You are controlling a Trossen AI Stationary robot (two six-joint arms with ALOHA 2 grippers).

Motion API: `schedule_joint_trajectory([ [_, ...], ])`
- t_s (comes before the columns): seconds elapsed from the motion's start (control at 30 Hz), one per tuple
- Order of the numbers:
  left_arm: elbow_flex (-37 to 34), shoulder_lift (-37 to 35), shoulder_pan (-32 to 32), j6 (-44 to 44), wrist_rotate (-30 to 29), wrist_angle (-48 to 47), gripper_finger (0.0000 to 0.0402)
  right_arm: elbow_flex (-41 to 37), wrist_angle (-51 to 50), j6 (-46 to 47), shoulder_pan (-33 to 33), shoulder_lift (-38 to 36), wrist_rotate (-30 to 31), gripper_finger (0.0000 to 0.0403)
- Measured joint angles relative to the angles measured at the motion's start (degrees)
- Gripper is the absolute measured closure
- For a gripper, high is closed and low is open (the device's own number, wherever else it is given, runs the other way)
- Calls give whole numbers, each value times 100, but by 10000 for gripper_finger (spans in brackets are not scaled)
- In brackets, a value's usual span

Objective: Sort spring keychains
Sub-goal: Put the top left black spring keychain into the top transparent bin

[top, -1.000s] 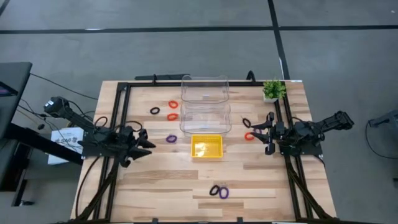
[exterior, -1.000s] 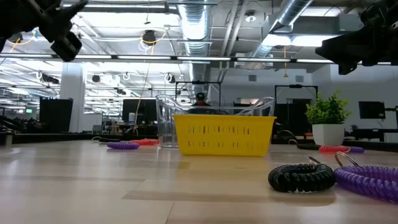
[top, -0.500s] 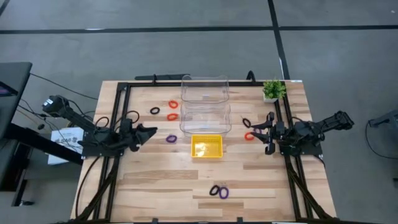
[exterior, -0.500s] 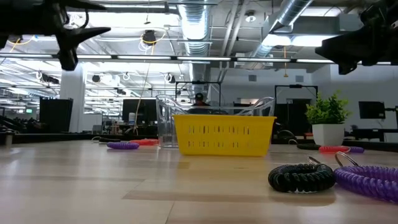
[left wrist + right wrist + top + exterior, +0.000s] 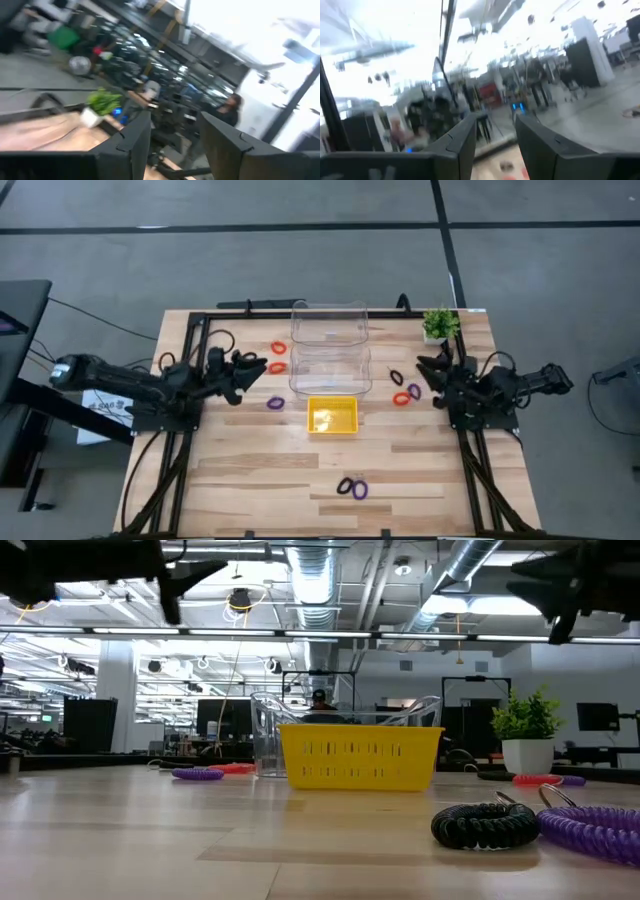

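Note:
Spring keychains lie flat on the wooden table: two orange-red rings (image 5: 278, 348) (image 5: 277, 367) and a purple one (image 5: 275, 403) left of the clear bins. A black (image 5: 397, 378), a purple (image 5: 414, 391) and an orange-red ring (image 5: 401, 398) lie to their right. A black (image 5: 345, 485) and purple pair (image 5: 360, 491) sits near the front edge. My left gripper (image 5: 262, 368) hovers open just left of the orange-red rings. My right gripper (image 5: 424, 368) hovers open right of the black ring. Both wrist views look level into the room.
A yellow tray (image 5: 332, 415) sits mid-table in front of two clear bins (image 5: 329, 325) (image 5: 330, 370). A small potted plant (image 5: 438, 325) stands at the far right corner. A black frame (image 5: 192, 380) runs along the table's sides. Bare wood lies between the tray and the front pair.
My left gripper has swung from the left edge toward the far side and rightward, ending beside the orange-red rings, and has tipped up. My right gripper has shifted toward the far edge and tipped up, uncovering the purple ring beside it. No keychain has moved.

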Motion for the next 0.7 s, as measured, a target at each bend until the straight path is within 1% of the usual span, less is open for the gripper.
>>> schedule_joint_trajectory([
  [0.1,224,-4,524,7,832,-352,238,0,599,70,-108,0,-1,273],
  [0.2,557,-2,848,139,1254,-1323,238,2,950,371,-169,-2,-1,273],
  [0.33,1168,13,1103,558,1288,-3297,238,2,863,946,-236,0,33,273],
  [0.43,1621,46,1303,673,1272,-4515,238,2,525,1168,-306,0,24,273],
  [0.57,2047,48,1552,680,1231,-5524,238,2,234,1499,-434,0,44,273],
  [0.63,2256,48,1638,673,1059,-6126,238,2,115,1634,-518,2,44,273],
  [0.7,2463,81,1691,640,756,-6851,238,2,39,1726,-601,2,42,273],
])
